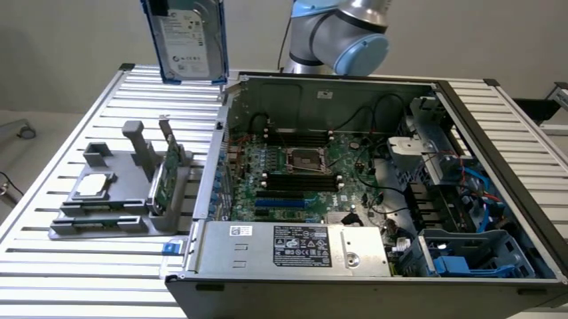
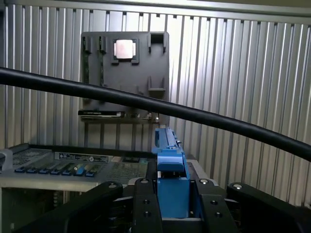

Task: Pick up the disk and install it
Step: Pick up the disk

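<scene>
The disk (image 1: pixel 186 40), a silver-grey hard drive with a white label and bright blue carrier rails, hangs upright in the air above the table's far end. It is on the exterior view's left, just outside the open computer case (image 1: pixel 355 173). In the wrist view my gripper (image 2: pixel 172 196) is shut on the disk's blue rail (image 2: pixel 171 170), with a black finger (image 2: pixel 146 206) pressed against each side. The upper end of the disk is cut off by the exterior view's top edge.
A grey parts holder (image 1: pixel 116 199) on the slatted table (image 1: pixel 53 266) carries a small square silver chip (image 1: pixel 95 186) and an upright green circuit card (image 1: pixel 167 176). The arm's elbow joint (image 1: pixel 350 40) rises behind the case. A black cable (image 2: pixel 160 108) crosses the wrist view.
</scene>
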Tool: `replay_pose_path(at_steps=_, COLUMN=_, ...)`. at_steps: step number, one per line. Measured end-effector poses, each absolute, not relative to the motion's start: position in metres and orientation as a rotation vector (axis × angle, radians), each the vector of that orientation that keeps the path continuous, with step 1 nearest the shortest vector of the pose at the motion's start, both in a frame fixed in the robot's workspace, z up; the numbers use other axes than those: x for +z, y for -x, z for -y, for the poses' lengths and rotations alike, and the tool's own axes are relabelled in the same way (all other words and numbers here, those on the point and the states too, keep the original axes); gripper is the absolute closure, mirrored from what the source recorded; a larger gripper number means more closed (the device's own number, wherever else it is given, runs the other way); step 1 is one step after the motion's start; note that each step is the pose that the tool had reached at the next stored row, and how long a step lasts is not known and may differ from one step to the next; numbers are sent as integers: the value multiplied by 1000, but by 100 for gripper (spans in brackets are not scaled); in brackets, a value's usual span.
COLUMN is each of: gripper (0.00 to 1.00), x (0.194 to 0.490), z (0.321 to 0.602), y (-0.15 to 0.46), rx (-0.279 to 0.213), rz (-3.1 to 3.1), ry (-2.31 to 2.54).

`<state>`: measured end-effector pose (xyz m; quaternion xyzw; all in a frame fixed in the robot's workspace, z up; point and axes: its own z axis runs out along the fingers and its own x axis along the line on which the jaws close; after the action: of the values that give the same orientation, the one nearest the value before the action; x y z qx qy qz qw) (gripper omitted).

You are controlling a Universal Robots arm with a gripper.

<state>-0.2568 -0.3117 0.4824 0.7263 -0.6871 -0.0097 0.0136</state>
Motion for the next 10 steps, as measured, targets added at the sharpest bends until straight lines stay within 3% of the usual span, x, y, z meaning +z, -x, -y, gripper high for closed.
replay_pose_path(at_steps=10, gripper=67, x=488, z=313, y=211, rx=-46, rz=2132, ry=-2254)
